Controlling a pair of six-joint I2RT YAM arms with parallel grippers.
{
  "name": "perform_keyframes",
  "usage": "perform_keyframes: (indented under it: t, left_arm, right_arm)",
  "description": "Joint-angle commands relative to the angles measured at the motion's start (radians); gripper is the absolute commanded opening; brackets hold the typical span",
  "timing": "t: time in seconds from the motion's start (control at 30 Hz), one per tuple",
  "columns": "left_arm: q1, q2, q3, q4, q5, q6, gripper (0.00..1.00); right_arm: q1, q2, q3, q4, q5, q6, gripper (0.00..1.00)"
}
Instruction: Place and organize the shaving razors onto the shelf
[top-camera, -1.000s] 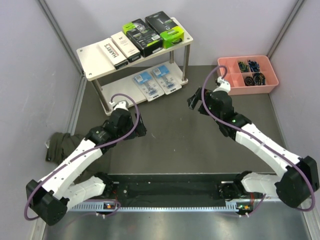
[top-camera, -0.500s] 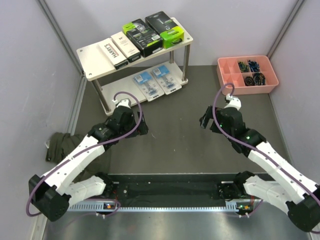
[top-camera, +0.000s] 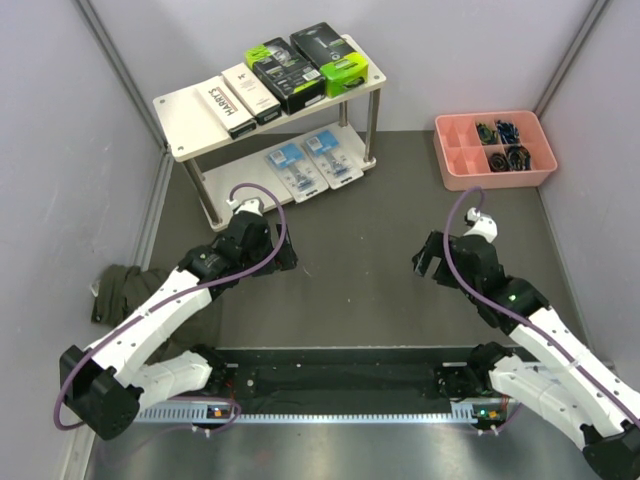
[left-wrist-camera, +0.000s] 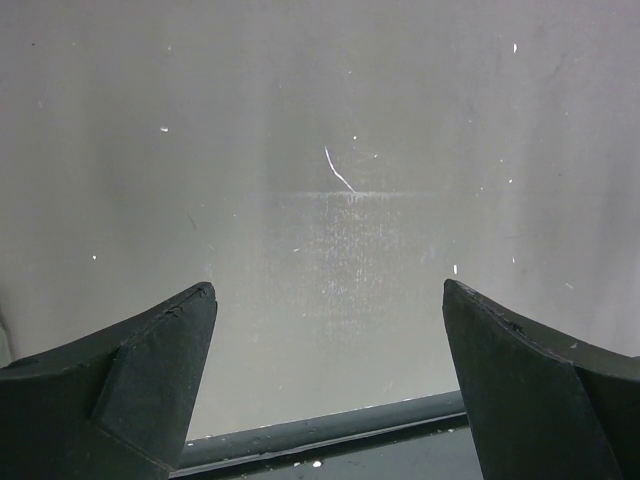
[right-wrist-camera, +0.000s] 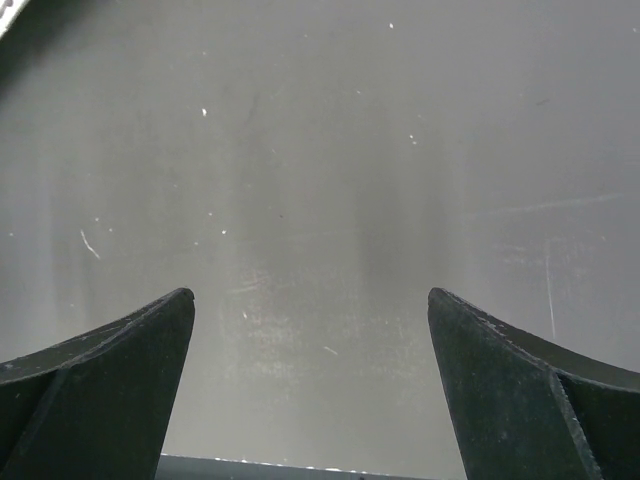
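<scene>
seemingly done: all six shaving razors (top-camera: 287, 70) sit on the shelf (top-camera: 185, 125), four on top, two on the lower board. left gripper (left-wrist-camera: 330, 300) and right gripper (right-wrist-camera: 310, 300) both gape wide, holding nothing, so i'd just park the arms well clear of the posts.

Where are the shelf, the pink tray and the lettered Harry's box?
shelf (top-camera: 185, 122): top external view, bare left end of top board
pink tray (top-camera: 455, 168): top external view, empty left compartment
Harry's box (top-camera: 226, 107): top external view, printed face
</scene>
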Motion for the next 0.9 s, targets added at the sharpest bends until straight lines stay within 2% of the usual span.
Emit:
perform_keyframes:
  t: [0.0,0.7,0.87]
  left_arm:
    - [0.001,-0.006,0.019,0.026,0.002,-0.003,0.99]
    - [0.001,-0.048,-0.004,0.051,-0.001,0.003,0.99]
    - [0.001,-0.075,-0.027,0.11,0.034,0.024,0.99]
  right_arm:
    - [-0.013,-0.017,0.001,-0.032,0.028,0.009,0.99]
    - [-0.013,-0.01,-0.016,-0.003,0.036,-0.003,0.99]
    - [-0.011,0.007,-0.028,0.025,0.046,-0.008,0.99]
